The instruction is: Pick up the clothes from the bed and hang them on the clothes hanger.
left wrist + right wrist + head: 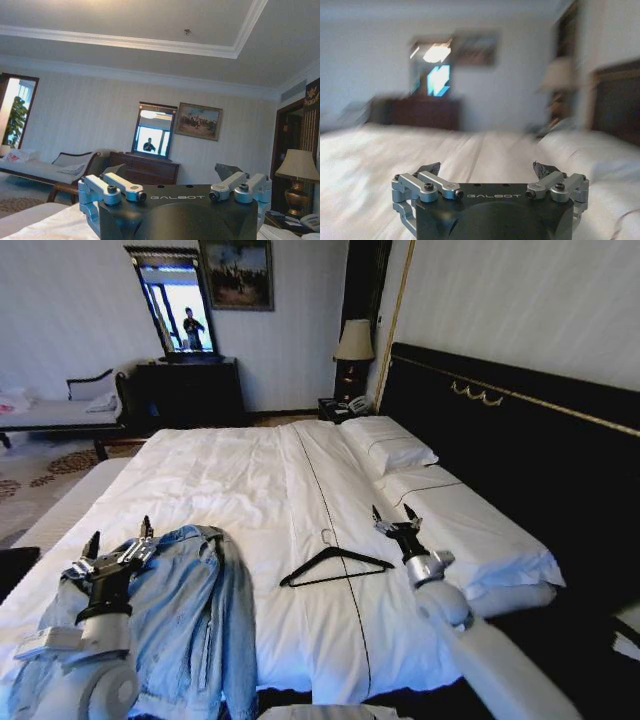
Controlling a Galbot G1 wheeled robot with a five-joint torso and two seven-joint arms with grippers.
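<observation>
Left gripper (120, 536) raised above the near left part of the bed (240, 490), fingers spread and holding nothing, poised over the collar end of a blue denim jacket (190, 610). Jacket crumpled flat on the white duvet, trailing toward the foot edge, just beside the left arm. Same gripper (172, 182) seen from the left wrist, jaws apart, pointing toward a dark dresser (145, 170) and mirror (155, 129) across the room.

Right gripper (396, 515) also released, fingers parted, hovering over the right half of the bed, just beyond the clothes hanger (335, 566). Hanger lying flat on the duvet between the two arms, hook toward the far side of the bed, apart from the jacket. From the right wrist, gripper (487, 172) apparently open too, though blurred, above white bedding.
</observation>
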